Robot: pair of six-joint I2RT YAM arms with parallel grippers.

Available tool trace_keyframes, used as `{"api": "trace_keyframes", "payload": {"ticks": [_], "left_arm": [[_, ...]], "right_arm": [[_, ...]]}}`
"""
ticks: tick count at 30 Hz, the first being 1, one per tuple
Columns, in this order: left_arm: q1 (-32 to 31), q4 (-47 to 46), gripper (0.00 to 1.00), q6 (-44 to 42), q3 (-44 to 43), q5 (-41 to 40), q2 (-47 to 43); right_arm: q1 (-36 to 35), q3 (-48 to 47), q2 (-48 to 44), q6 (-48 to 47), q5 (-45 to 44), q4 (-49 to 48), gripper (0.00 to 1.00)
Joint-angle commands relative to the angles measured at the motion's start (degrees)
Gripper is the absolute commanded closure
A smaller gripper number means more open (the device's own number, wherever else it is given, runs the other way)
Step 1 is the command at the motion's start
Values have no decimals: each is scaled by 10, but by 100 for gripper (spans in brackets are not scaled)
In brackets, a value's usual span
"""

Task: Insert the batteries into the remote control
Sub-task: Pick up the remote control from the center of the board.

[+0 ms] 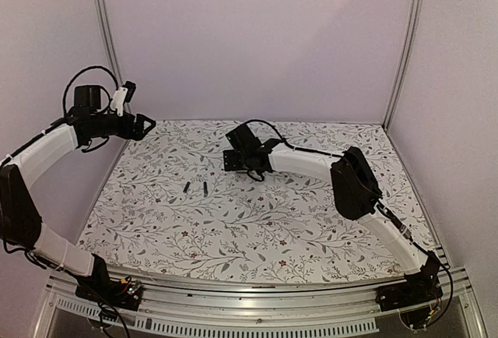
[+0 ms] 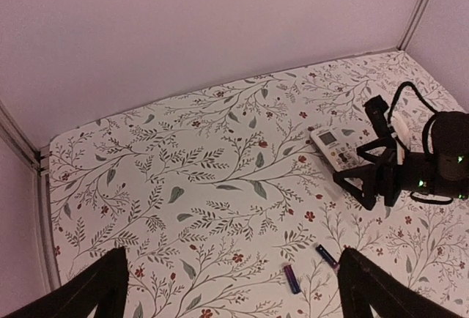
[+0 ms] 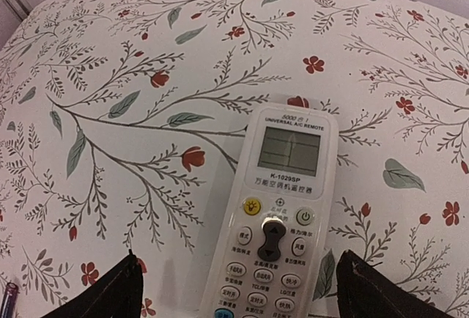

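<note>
The remote control (image 3: pixel 277 208) lies face up on the flowered tabletop, display and buttons showing; the left wrist view shows the remote control (image 2: pixel 331 146) too. My right gripper (image 3: pixel 242 296) hovers over its button end, open, one finger on each side with a gap to the casing. The two batteries (image 1: pixel 187 188) (image 1: pixel 205 188) lie loose on the table left of it, seen as dark cylinders (image 2: pixel 292 278) (image 2: pixel 327 256). My left gripper (image 1: pixel 144 125) is raised at the far left edge, open and empty (image 2: pixel 231 300), away from everything.
Pale walls with metal frame posts (image 1: pixel 405 42) close the table at the back and sides. The patterned tabletop (image 1: pixel 257 221) runs to a metal rail (image 1: pixel 257 287) at the near edge. The right arm (image 1: pixel 354 182) arches over the table's right half.
</note>
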State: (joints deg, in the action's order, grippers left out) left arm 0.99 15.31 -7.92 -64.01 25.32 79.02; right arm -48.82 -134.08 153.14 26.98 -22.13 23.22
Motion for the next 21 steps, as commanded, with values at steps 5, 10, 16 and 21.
{"api": "trace_keyframes", "payload": {"ticks": [5,10,16,21], "left_arm": [[-6,32,0,4,-23,37,5],[-6,39,0,-1,-24,43,5],[-7,45,0,-5,-24,43,3],[-22,74,0,-55,-24,34,3]], "right_arm": [[-1,-13,43,-2,-41,49,11],[7,-13,45,-12,-42,43,22],[14,-6,41,-27,-13,25,36],[15,64,-1,-37,43,-32,59]]}}
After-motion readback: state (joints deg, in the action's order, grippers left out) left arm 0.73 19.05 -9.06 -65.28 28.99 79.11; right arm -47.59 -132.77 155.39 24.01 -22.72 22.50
